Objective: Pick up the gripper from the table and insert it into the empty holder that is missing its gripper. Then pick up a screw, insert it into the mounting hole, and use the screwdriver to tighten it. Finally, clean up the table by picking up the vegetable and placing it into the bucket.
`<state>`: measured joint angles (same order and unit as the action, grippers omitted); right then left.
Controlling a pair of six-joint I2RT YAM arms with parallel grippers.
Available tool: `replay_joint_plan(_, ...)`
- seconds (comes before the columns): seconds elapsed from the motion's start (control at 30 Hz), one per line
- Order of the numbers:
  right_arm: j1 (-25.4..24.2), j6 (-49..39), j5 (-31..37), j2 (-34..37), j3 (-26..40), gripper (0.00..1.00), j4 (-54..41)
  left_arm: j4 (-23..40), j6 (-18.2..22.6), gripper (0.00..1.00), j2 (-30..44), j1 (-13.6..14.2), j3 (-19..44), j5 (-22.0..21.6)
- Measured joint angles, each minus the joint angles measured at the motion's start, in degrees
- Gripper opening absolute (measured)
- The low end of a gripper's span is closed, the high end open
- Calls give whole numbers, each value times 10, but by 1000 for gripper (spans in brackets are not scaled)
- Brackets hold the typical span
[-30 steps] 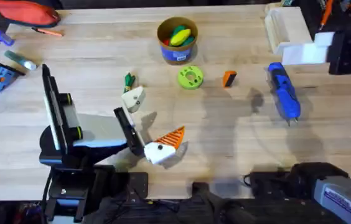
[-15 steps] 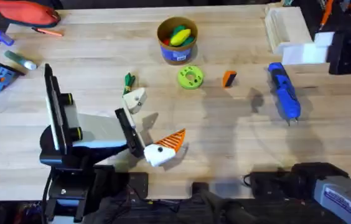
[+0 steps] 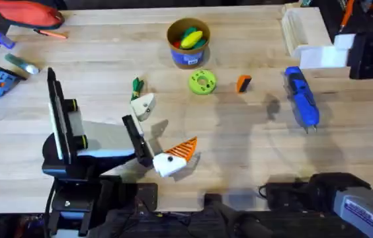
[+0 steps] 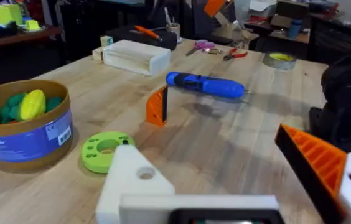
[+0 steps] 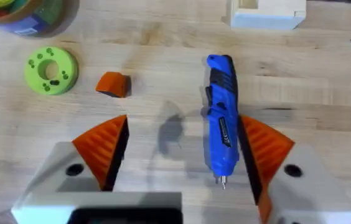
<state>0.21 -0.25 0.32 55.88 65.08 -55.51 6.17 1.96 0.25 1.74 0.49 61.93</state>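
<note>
The right pincer [image 5: 178, 165] hangs above the screwdriver [image 5: 221, 116] with its fingers apart. The left pincer [image 3: 153, 132] lies low beside the holder [image 3: 143, 105], fingers apart; the orange block [image 3: 243, 83] stands left of the screwdriver on the worktop [image 3: 239, 139]

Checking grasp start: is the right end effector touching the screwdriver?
Apart. The right wrist view shows the screwdriver lying on the table between open fingers.

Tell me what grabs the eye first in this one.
The blue screwdriver on the table's right side stands out most; the right claw hangs open right above it. At the far middle sits the bucket of bright toy vegetables, with a lime-green disc and the small orange block just in front of it.
</note>
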Motion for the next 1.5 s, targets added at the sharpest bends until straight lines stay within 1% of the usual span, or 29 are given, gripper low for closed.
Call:
replay_joint_plan(1.13, 0, 0, 0, 0, 0, 994, 0, 0, 2, 985, 0, 0, 0, 0)
replay_joint_plan(1.23, 0, 21, 0, 1, 0, 994, -8, 0, 2, 985, 0, 0, 0, 0)
replay_joint_plan(1.27, 46, 108, 23, 15, 2, 994, -47, 0, 2, 985, 0, 0, 0, 0)
replay_joint_plan(1.3, 122, 173, 82, 29, 35, 994, -100, 0, 2, 985, 0, 0, 0, 0)
replay_joint_plan(1.33, 136, 188, 91, 36, 47, 994, -110, 0, 2, 985, 0, 0, 0, 0)
replay_joint_plan(1.37, 170, 229, 106, 61, 79, 994, -135, 0, 2, 985, 0, 0, 0, 0)
replay_joint_plan(1.5, 209, 279, 117, 102, 114, 994, -151, 0, 2, 985, 0, 0, 0, 0)
